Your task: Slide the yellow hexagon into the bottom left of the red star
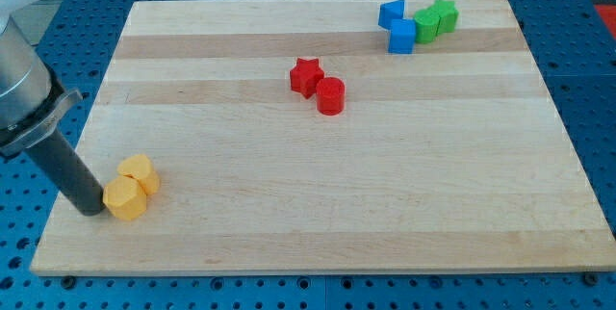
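Note:
Two yellow blocks sit together at the board's lower left: a yellow hexagon (125, 197) in front and a second yellow block (140, 171) just behind and to its right, touching it. My tip (91, 208) rests on the board right at the hexagon's left side. The red star (306, 76) lies near the middle of the board, far up and right of the hexagon. A red cylinder (331, 95) touches the star's lower right.
Two blue blocks (392, 12) (401, 36) and two green blocks (426, 25) (444, 14) cluster at the board's top right. The wooden board (318, 214) ends just left of my tip, above a blue perforated table.

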